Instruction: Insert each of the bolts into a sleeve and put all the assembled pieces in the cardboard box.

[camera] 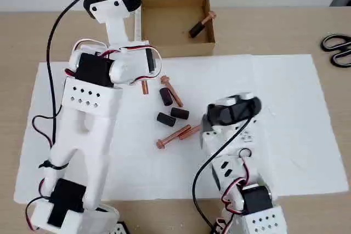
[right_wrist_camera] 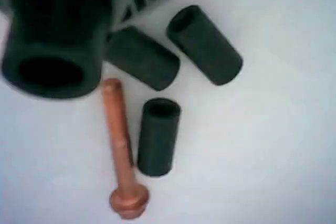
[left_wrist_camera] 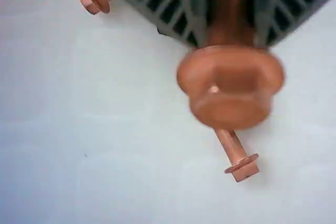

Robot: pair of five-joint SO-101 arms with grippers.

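Note:
My left gripper (camera: 143, 80) is shut on a copper bolt (left_wrist_camera: 229, 82) and holds it just above the white sheet, head up, near the cardboard box (camera: 147, 23). My right gripper (camera: 207, 126) is shut on a black sleeve (right_wrist_camera: 52, 51), whose open bore faces the camera. Three loose black sleeves (camera: 165, 96) (camera: 179, 113) (camera: 165, 119) lie between the arms. Beside them lie loose bolts (camera: 171, 90) (camera: 174, 135) (camera: 190, 131). One assembled bolt and sleeve (camera: 201, 24) lies in the box by its right wall.
A white sheet (camera: 285, 113) covers the wooden table. Scissors (camera: 337, 49) lie at the far right, off the sheet. The left arm's body covers the sheet's left part.

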